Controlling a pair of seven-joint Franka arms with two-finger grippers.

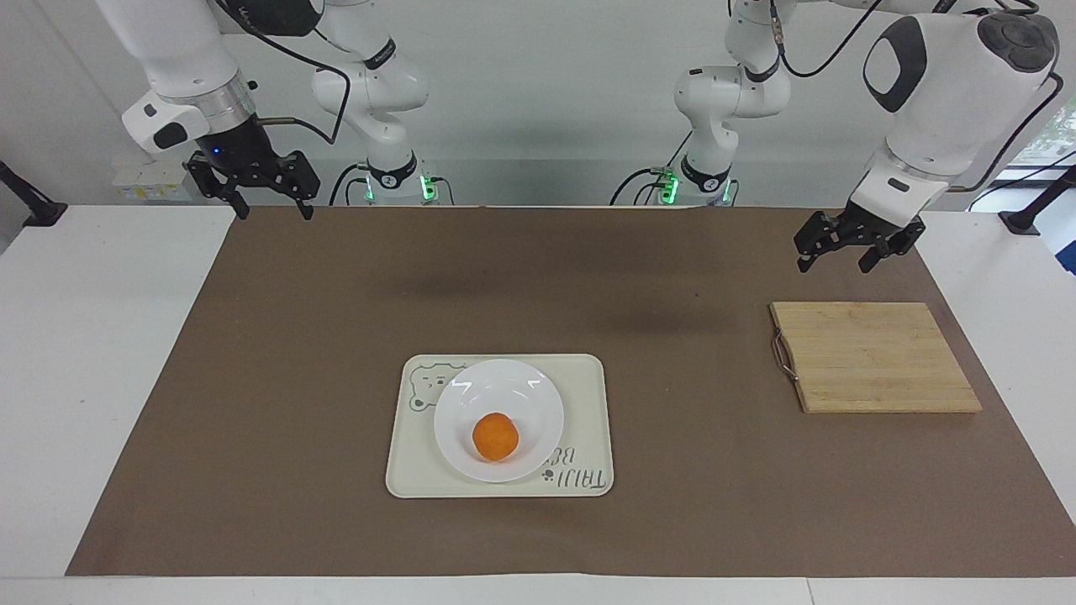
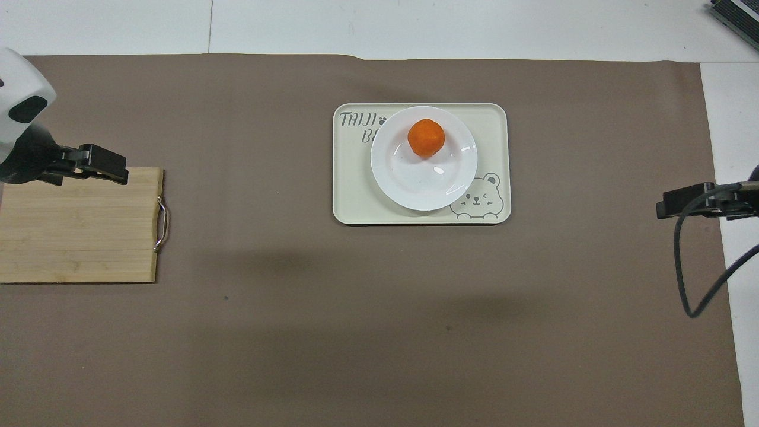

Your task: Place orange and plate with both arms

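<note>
One orange: the orange [image 1: 495, 437] is sitting in the plate [image 1: 538, 395], on the part of the dish lying farther from the robots, touching nothing but the dish.
Plate: the white plate [image 2: 403, 190] is resting on the tray [image 1: 588, 370], covering most of its middle and hiding part of the lettering printed at the tray's farther edge.
Tray: the cream tray [image 2: 350, 196] is lying flat on the brown mat [image 1: 294, 353] about midway between the two ends of the table, with a bear drawing showing at the corner nearer the robots toward the right arm's end.
Cutting board: the wooden cutting board [image 1: 874, 357] is lying on the mat toward the left arm's end, well apart from the tray, its metal handle [image 1: 783, 356] facing the tray.
Left gripper: the left gripper [image 1: 845, 248] is hanging in the air over the mat's end where the board lies, its fingers standing apart and holding nothing.
Right gripper: the right gripper [image 1: 271, 197] is hanging in the air over the mat toward the right arm's end, its fingers spread wide and carrying nothing.
Table: the white table [image 1: 76, 353] is showing around the mat on all sides but the robots' side.
</note>
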